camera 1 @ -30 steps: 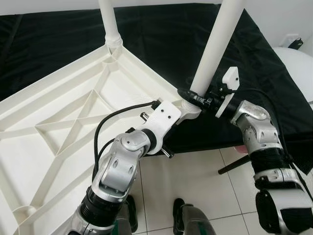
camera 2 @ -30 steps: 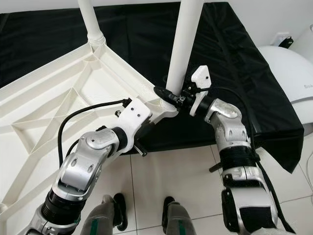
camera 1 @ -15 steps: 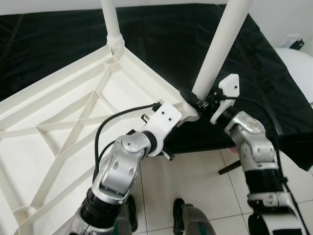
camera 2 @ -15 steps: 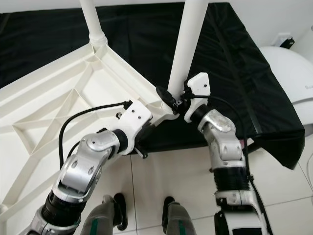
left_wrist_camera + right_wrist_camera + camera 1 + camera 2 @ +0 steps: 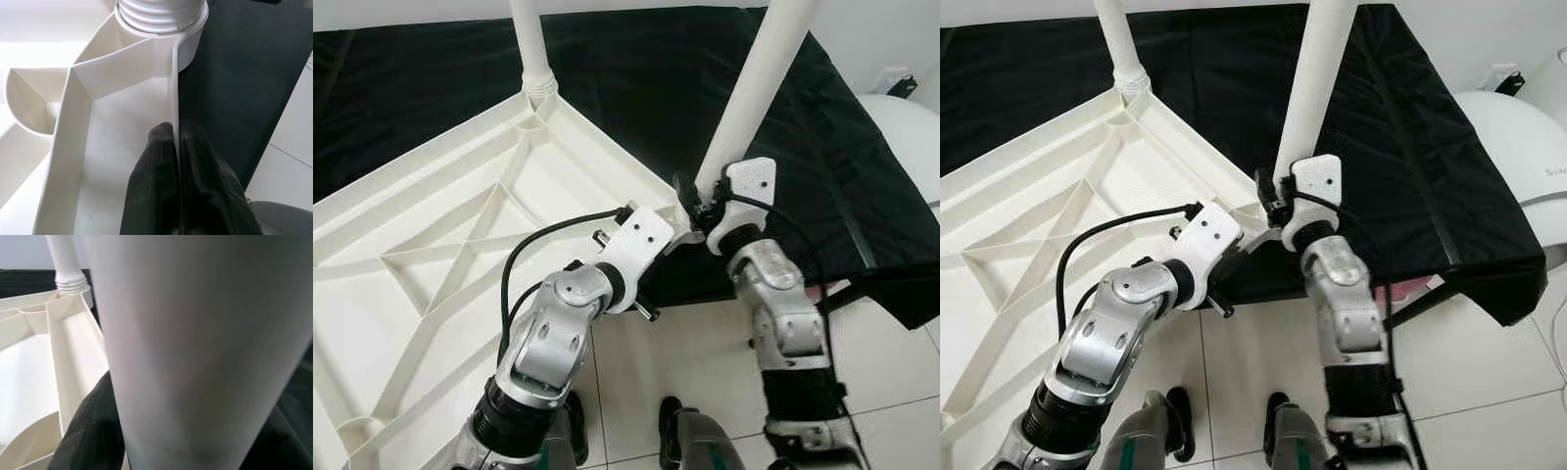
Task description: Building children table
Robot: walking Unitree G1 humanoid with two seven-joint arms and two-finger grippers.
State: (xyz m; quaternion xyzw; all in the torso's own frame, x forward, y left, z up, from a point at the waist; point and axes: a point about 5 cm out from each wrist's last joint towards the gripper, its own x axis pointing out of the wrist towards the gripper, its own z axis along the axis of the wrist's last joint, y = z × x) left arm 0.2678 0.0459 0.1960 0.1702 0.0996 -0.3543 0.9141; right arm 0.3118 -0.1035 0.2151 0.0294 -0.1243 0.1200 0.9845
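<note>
White ribbed plastic tabletop (image 5: 460, 235) pinched at rim by left gripper (image 5: 175, 147); right gripper (image 5: 697, 201), swung inward since before, clasping white tubular leg (image 5: 754, 88), screwing probably under way.

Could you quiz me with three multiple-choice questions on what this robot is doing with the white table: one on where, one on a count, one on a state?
1. Where does the right gripper hold?
A. base of the near leg
B. far leg
C. black cloth

2. How many legs stand in the tabletop?
A. one
B. two
C. four

3. The left gripper is:
A. open in air
B. shut on the tabletop's rim
C. holding a leg

Answers: 1 A, its fingers wrap the leg just above the corner socket. 2 B, two white poles rise from corners. 3 B, the left wrist view shows the rim pinched.
</note>
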